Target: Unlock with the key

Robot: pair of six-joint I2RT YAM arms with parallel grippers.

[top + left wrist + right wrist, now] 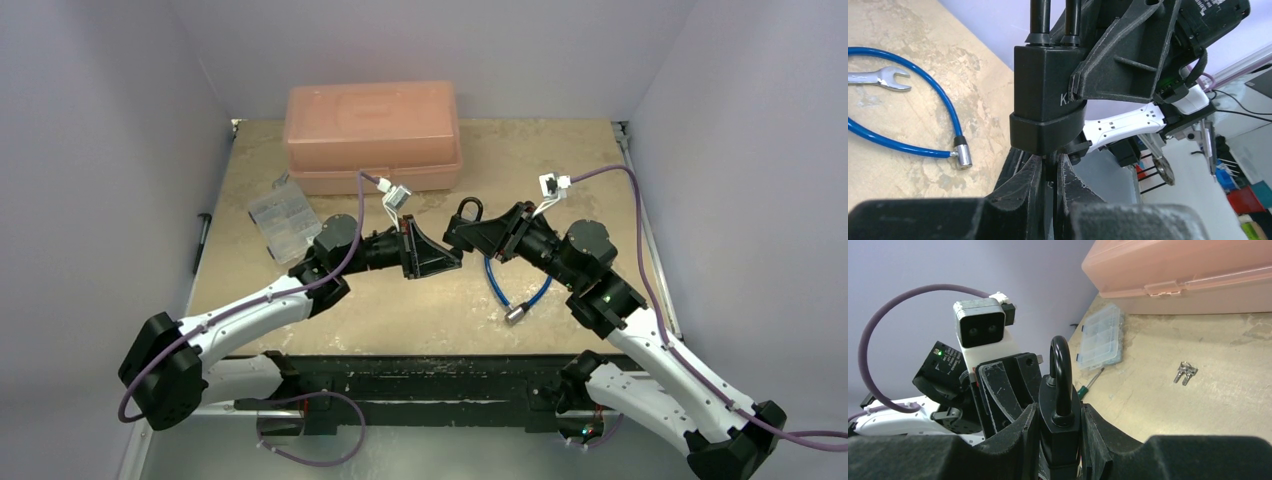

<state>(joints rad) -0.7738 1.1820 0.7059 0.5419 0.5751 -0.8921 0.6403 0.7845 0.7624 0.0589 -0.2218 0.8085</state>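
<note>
Up close at the left wrist, the left jaws are almost fully closed, pinching the key (pixel 1051 169), seen only as a dark sliver that meets the underside of the black padlock (pixel 1045 95). A wrench (pixel 878 79) lies within the curve of a blue cable lock (pixel 962 150) on the desk (pixel 978 75). At the right wrist, the right jaws clamp the padlock body from both sides, shackle upright; a bunch of silver keys (pixel 1185 372) lies well apart. Overhead, both jaws meet tip to tip near the desk's middle, before an orange box (pixel 372 135).
</note>
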